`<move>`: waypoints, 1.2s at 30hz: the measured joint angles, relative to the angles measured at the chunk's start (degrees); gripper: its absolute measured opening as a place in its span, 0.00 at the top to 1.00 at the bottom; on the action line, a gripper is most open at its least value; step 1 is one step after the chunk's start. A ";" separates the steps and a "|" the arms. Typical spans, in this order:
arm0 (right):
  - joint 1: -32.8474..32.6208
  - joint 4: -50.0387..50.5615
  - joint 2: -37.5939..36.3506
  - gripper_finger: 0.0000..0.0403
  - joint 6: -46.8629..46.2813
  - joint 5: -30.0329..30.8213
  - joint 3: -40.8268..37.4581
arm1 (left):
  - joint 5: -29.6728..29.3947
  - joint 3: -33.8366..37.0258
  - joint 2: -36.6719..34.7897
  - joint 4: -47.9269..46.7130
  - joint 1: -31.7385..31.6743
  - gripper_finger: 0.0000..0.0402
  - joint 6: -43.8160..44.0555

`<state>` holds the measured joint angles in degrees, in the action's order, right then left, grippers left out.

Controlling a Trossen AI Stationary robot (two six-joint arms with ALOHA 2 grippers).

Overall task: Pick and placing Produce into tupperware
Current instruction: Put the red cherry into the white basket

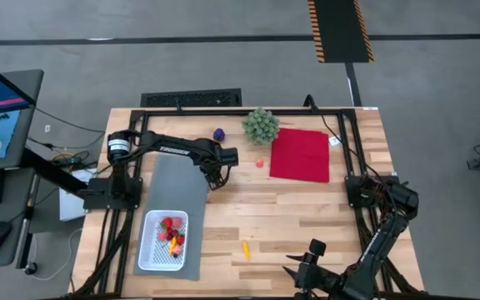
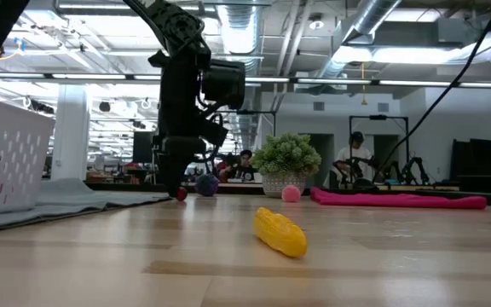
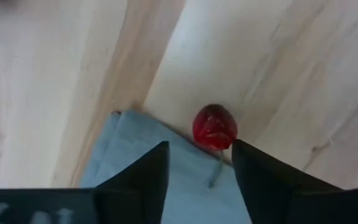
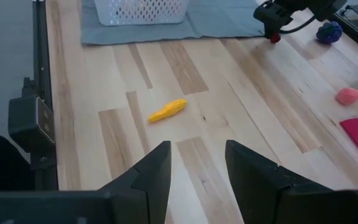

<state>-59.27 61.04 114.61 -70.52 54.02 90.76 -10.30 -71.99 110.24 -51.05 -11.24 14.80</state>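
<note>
- While the right arm waits at the table's near right corner, the left gripper hangs low over the corner of the grey mat, beside bare wood.
- Seen from the left wrist, its fingers stand apart with a clear gap between them, and nothing is held.
- A small red fruit lies on the wood, touching the mat's edge, just ahead of the fingertips and not between them; a thin stem trails from it onto the mat.
- From table height the same red piece shows right under the left gripper, on the surface.
- The right gripper has its jaws parted and empty, pointing across the table.
- The tub, white and mesh-sided, sits on the near end of the mat, with several red, pink and yellow pieces inside.
- A yellow piece lies loose on the wood, near the table's middle front, well apart from the tub.
- A pink ball rests just beside the red cloth.
- A purple ball sits near the far edge, beside the green plant.
</note>
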 joint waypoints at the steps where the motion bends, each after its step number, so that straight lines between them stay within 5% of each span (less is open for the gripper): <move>1: 0.00 0.00 0.00 0.57 0.00 0.00 0.00 | 0.01 0.02 0.00 0.30 -0.20 0.63 -0.65; 7: -0.02 0.00 0.00 0.57 0.00 0.00 0.00 | 4.42 -0.02 0.46 4.32 -0.69 0.75 -2.06; 25: -0.35 0.13 0.00 0.57 -0.04 0.00 0.00 | 2.43 -0.09 -3.34 -5.01 1.02 0.89 -1.72; 36: -0.35 0.09 0.00 0.57 0.00 0.00 0.00 | 4.88 -0.11 -19.53 -16.14 18.58 0.90 15.38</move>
<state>-59.61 61.12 114.61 -70.52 54.02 90.76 -5.42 -72.10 90.71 -67.19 7.34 30.18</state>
